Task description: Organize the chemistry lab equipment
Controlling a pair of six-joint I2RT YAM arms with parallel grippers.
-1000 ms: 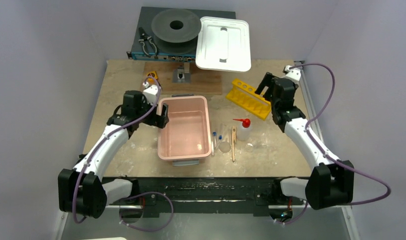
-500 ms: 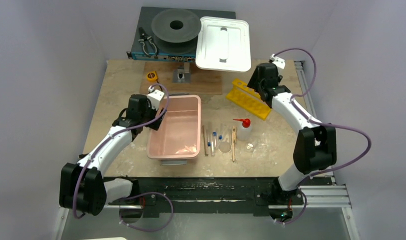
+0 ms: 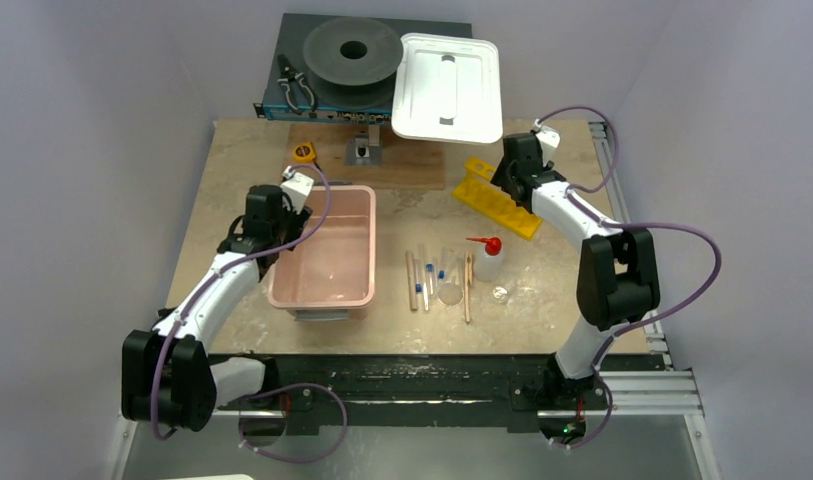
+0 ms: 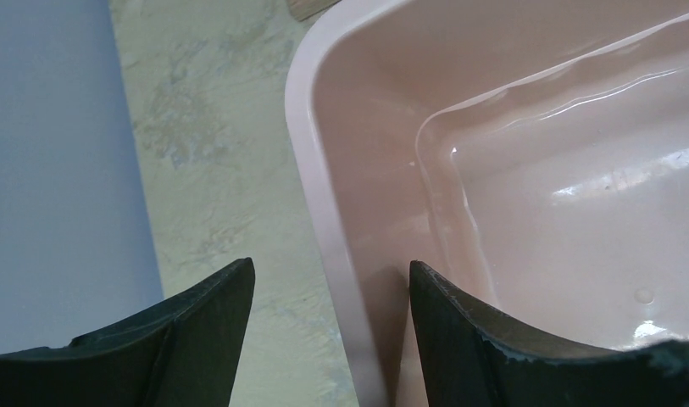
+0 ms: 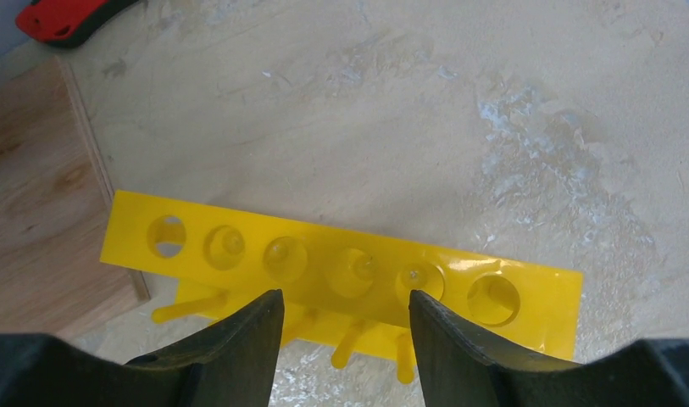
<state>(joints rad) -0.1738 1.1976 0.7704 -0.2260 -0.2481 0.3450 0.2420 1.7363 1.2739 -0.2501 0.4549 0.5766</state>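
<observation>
My left gripper is open and straddles the left wall of the pink bin, one finger inside against the wall, one outside. My right gripper is open just above the yellow holed rack. On the table right of the bin lie thin blue-capped tubes, wooden sticks, a clear round dish, a tiny glass and the white squeeze bottle with red spout.
A white lid, a grey disc and black pliers sit at the back. A yellow tape measure and a wooden board lie behind the bin. A red object shows in the right wrist view.
The pink bin has slid left with my left gripper, uncovering more tubes and a stick. My right gripper has come down over the yellow rack.
</observation>
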